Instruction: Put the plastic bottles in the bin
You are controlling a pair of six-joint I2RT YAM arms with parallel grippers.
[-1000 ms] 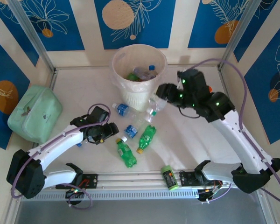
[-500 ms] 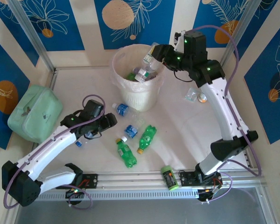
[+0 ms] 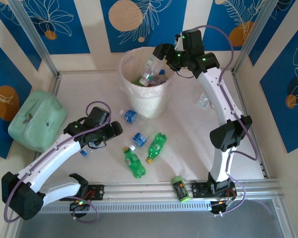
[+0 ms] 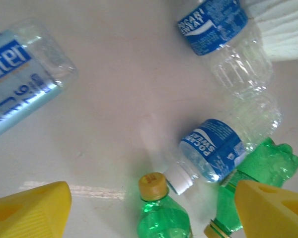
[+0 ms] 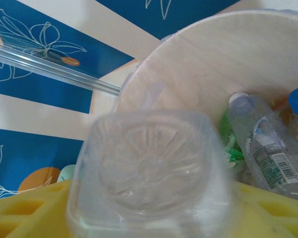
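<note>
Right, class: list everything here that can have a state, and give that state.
Large round white perforated bin, upright, bottles inside.
Clear plastic bottle, above the bin's opening at the right gripper; whether gripped is unclear.
Left gripper, open, empty.
Green plastic bottle with yellow cap, lying down, capped.

Mint-green case [image 3: 37, 120] at far left, lime-green black-labelled canister [image 3: 179, 189] lying at front
</note>
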